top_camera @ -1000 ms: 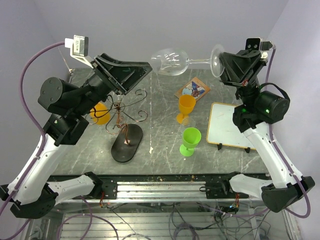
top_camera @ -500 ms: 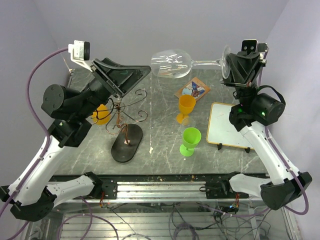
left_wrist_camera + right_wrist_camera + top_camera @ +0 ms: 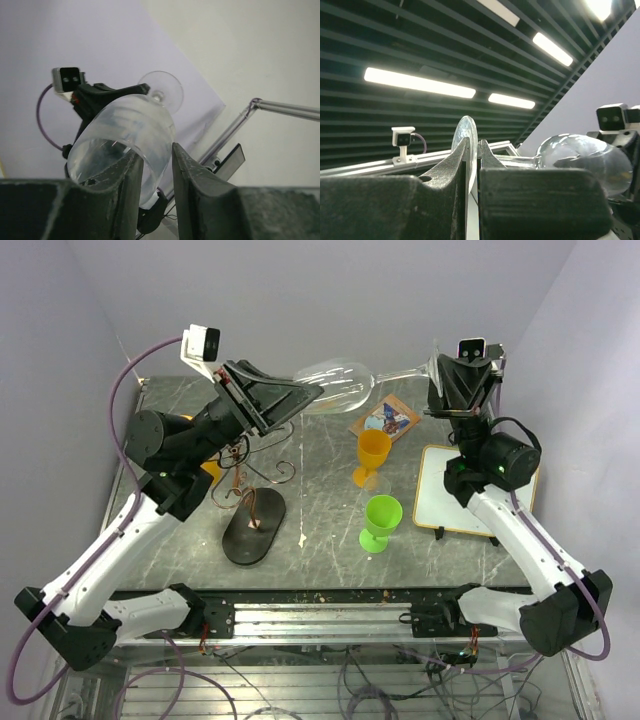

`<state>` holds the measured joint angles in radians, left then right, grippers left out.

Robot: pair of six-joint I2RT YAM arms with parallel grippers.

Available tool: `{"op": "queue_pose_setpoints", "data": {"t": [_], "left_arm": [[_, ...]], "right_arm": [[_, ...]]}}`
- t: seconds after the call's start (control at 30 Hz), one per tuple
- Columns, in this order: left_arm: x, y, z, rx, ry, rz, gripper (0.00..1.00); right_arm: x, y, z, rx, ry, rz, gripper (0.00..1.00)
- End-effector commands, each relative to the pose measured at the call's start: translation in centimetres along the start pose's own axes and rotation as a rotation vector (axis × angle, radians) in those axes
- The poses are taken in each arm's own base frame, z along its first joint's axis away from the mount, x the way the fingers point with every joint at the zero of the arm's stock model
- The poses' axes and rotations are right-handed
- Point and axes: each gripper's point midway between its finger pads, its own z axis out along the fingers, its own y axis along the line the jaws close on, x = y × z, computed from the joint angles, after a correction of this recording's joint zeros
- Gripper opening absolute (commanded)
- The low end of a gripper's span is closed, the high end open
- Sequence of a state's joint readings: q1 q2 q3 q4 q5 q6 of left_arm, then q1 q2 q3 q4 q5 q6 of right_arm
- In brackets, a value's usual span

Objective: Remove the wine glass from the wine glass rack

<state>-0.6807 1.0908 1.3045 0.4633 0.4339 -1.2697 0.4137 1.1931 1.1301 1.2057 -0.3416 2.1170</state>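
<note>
- Two arms rise above the table, their grippers facing each other at the far side.
- Below the left gripper stands the wine glass rack, apart from it.
- Between the two grippers the wine glass lies sideways in the air, off the rack.
- The right gripper is pinched on the glass's foot.
- The left gripper's fingers straddle the bowl wall at the rim. I cannot tell whether they press it.

Clear wine glass horizontal, off rack
</note>
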Motion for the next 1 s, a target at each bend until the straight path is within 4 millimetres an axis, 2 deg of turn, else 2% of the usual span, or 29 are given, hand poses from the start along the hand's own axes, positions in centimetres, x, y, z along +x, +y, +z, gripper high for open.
{"op": "queue_pose_setpoints", "data": {"t": [0.0, 0.1, 0.23, 0.3, 0.4, 0.5, 0.57, 0.63, 0.77, 0.8, 0.83, 0.87, 0.97], "left_arm": [[0.7, -4.7, 0.0, 0.209, 0.082, 0.006, 0.35], [0.9, -5.2, 0.0, 0.248, 0.099, -0.009, 0.33], [1.2, -5.0, 0.6, 0.238, 0.141, -0.002, 0.09], [1.1, -5.3, 0.5, 0.248, 0.134, -0.007, 0.07], [1.1, -4.9, 0.4, 0.213, 0.133, -0.004, 0.07], [0.9, -4.9, 0.2, 0.190, 0.111, 0.004, 0.07], [0.6, -4.5, 0.3, 0.146, 0.102, 0.021, 0.07], [0.5, -3.7, 0.3, 0.076, 0.099, 0.040, 0.07], [0.6, -1.4, -0.3, -0.088, 0.103, 0.059, 0.07], [0.5, -0.8, -0.4, -0.124, 0.103, 0.059, 0.07], [0.6, -0.4, -0.5, -0.152, 0.107, 0.062, 0.07], [0.6, 0.1, -0.6, -0.179, 0.112, 0.061, 0.07], [0.6, 0.7, -0.9, -0.237, 0.120, 0.077, 0.07]], "right_arm": [[-1.3, -0.2, -1.0, 0.001, -0.051, 0.268, 0.00], [-1.8, -1.2, -1.7, 0.017, -0.080, 0.292, 0.00], [-2.4, -2.0, -2.2, 0.022, -0.108, 0.278, 0.01], [-2.6, -2.2, -2.2, 0.031, -0.121, 0.217, 0.11], [-3.0, -3.8, -2.4, 0.115, -0.134, 0.098, 0.40], [-3.9, -5.1, -2.9, 0.206, -0.171, -0.031, 0.60], [-5.4, -6.4, -3.7, 0.298, -0.229, -0.118, 0.73], [-6.8, -7.0, -4.6, 0.368, -0.272, -0.207, 0.82], [-10.8, -7.3, -6.9, 0.532, -0.349, -0.481, 0.88], [-12.0, -7.7, -7.8, 0.611, -0.368, -0.543, 0.89], [-12.7, -7.4, -7.8, 0.651, -0.357, -0.643, 0.90], [-13.8, -8.0, -8.7, 0.748, -0.364, -0.707, 0.92], [-15.3, -8.6, -9.8, 0.924, -0.310, -0.898, 0.98]]}}
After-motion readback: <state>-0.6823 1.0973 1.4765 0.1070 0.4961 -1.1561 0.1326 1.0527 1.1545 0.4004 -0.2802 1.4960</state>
